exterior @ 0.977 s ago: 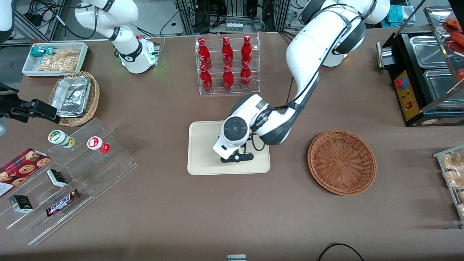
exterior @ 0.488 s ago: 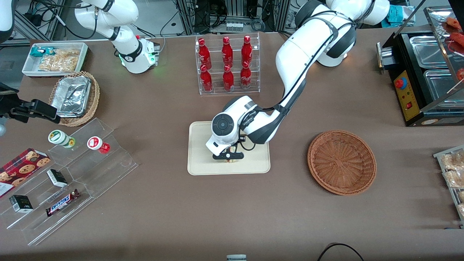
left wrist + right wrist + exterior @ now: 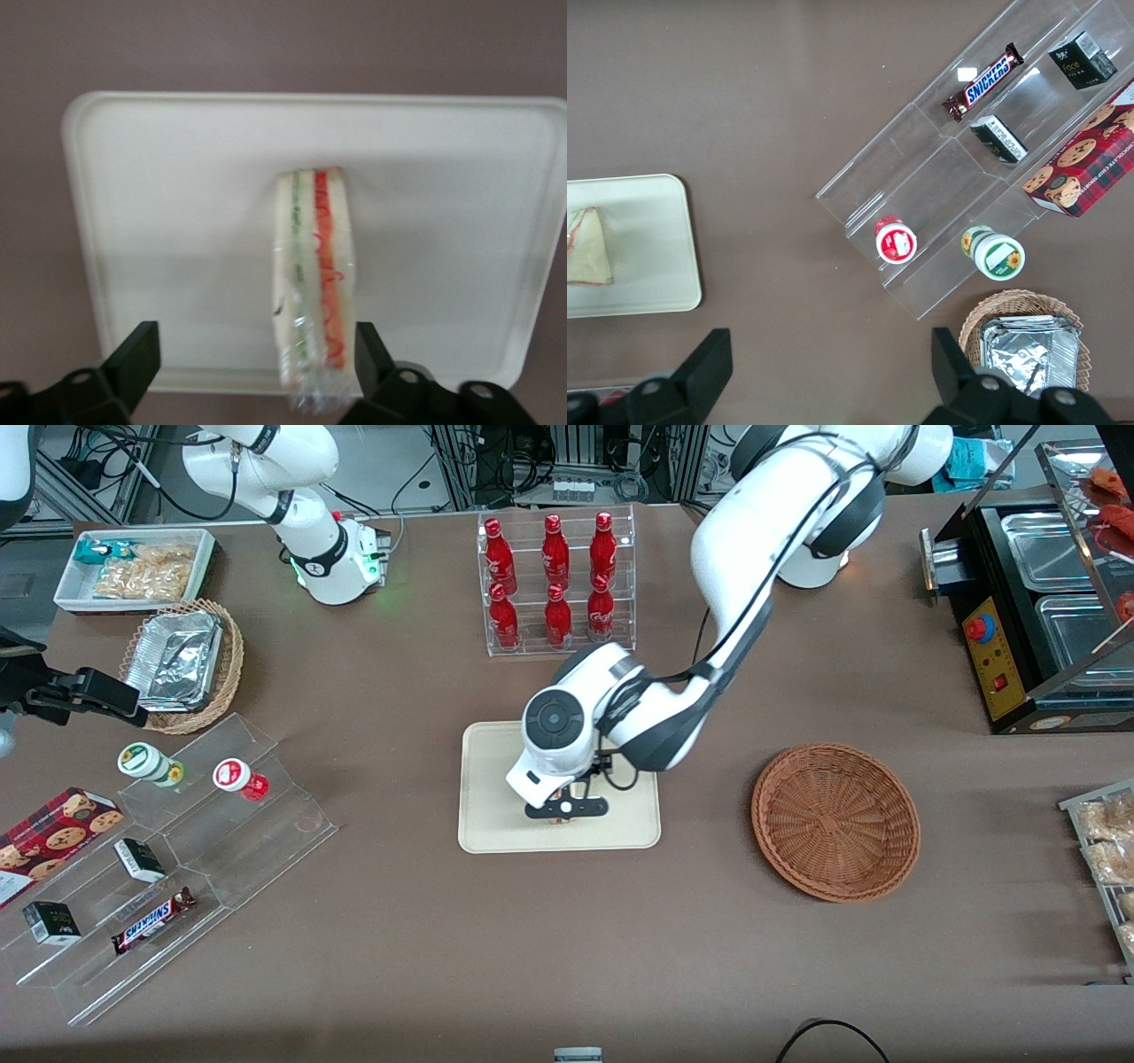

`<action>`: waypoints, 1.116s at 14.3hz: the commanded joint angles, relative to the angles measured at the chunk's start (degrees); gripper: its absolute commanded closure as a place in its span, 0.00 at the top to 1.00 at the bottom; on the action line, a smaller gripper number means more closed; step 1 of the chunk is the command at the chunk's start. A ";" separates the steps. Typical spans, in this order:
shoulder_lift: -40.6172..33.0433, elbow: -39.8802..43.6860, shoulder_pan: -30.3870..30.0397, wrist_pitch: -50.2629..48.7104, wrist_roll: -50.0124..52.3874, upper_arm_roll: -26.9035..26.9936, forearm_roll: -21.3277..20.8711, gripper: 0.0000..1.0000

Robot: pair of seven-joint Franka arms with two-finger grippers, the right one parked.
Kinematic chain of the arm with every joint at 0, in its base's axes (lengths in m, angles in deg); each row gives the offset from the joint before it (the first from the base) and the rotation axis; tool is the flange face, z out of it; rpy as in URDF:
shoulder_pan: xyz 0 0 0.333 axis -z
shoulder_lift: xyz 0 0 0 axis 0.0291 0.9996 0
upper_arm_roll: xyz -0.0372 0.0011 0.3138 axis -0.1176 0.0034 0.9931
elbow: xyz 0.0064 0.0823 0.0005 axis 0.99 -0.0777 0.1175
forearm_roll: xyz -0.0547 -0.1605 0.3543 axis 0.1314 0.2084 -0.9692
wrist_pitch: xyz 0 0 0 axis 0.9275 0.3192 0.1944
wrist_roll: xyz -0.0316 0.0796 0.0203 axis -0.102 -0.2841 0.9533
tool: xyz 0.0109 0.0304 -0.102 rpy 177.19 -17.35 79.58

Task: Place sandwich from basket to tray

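Table: brown cloth-covered table (image 3: 567,939) fills the front view, goods ranged round its edges.
Stepped stand: clear acrylic stand (image 3: 168,868) toward the parked arm's end, at about 8 o'clock from the tray, carrying a Snickers bar (image 3: 152,920).
Bottle rack: clear rack of red bottles (image 3: 556,583) at 12 o'clock from the tray, farther from the front camera.
Tray: cream tray (image 3: 496,815) at mid-table.
Sandwich: sandwich (image 3: 314,283) lies on the tray under the hand, its green and red filling edge facing the wrist camera.
Hand: hand (image 3: 565,810) hovers well above the tray, fingers (image 3: 133,363) spread wide either side of the sandwich, gripping nothing.
Basket: reddish-brown basket (image 3: 835,821) at 3 o'clock from the tray, well apart, toward the working arm's end.
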 commanded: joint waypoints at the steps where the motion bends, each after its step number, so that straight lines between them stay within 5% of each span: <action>1: -8.32 -3.13 -5.93 -8.21 -1.20 -0.14 0.72 1.00; 9: -36.88 -33.88 -26.59 -10.43 -21.50 -0.23 5.29 1.00; 16: -46.84 -33.91 -35.39 -13.16 -22.82 0.12 8.18 1.00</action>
